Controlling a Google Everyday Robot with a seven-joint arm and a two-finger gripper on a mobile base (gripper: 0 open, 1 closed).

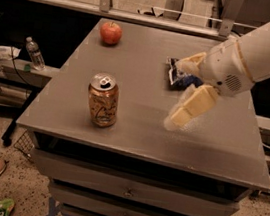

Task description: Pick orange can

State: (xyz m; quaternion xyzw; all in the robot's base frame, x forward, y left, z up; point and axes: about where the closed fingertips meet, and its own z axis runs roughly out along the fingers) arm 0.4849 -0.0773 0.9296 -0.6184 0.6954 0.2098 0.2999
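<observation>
Approach stage, no grasp yet.
Orange can (103,100) stands upright near the surface's (145,76) front-left corner, untouched; tool (178,92) hovers toward the right edge, spread wide, empty. Reach, grip and lift are all left.

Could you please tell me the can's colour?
The can is orange-tan with dark swirls, clearest in the camera view; the tool hangs to its right.
</observation>
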